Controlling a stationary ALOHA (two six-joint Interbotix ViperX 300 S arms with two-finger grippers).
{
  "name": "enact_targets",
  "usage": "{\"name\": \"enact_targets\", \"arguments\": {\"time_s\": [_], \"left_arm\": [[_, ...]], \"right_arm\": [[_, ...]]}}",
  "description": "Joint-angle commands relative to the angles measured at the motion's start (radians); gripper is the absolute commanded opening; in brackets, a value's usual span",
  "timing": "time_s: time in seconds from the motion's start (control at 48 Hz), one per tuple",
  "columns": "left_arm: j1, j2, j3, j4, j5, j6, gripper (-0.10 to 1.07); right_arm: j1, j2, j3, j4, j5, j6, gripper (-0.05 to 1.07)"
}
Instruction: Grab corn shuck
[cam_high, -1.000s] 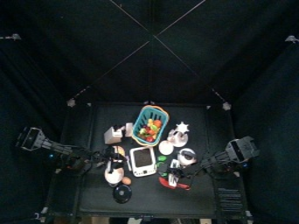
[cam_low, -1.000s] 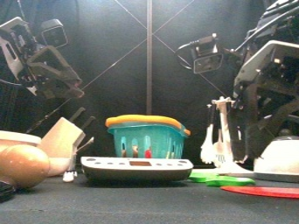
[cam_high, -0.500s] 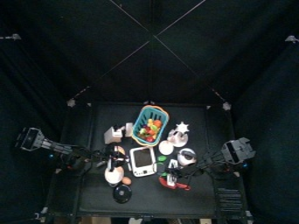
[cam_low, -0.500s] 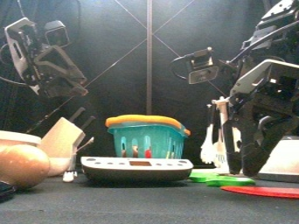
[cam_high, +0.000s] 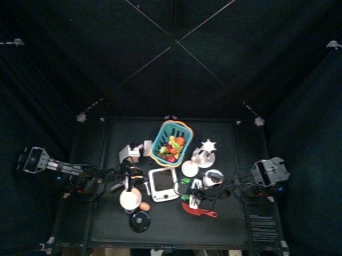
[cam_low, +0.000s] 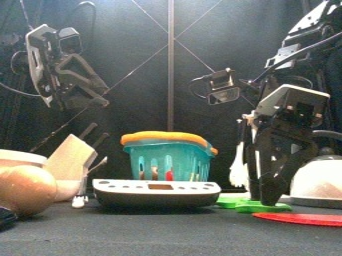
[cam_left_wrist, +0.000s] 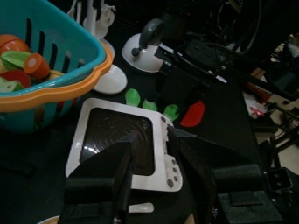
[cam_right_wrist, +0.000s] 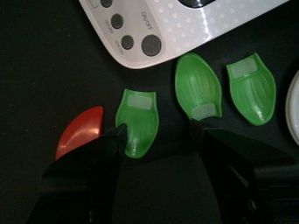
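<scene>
Above the corn shuck, right end effector, wide open, empty.

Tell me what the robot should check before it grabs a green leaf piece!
1. Right gripper open: ok.
2. Green leaf piece in sight between its jaws: ok.
3. Jaws around only one piece; two other leaf pieces lie close beside: cannot tell.
4. Red piece clear of the jaw: not ok, it sits right next to it.
5. White device out of the way: ok.
6. Left gripper staying away, left of the device: ok.
</scene>
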Motion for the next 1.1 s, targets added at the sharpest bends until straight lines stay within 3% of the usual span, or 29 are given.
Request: {"name": "enact_targets", "arguments": {"time_s": [0.0,0.375,0.75,1.083], "left_arm": [[0.005,0.0,-0.023,0.008,-0.011,0.002,0.75],[0.035,0.002,-0.015,0.058,-0.015,0.0,0.75],[0.021,0.002,0.025,0.061,-0.011,0.0,0.75],[0.021,0.002,0.02,0.061,-0.011,0.003,0.75]], "right_arm": [[0.002,-0.011,-0.028,0.011,-0.006,0.0,0.91],[0.011,0.052,-0.097,0.067,0.002,0.0,0.91],[0.02,0.029,-0.129,0.109,0.133,-0.003,0.91],[0.026,0.057,-0.118,0.126,0.112,-0.002,0.89]]}}
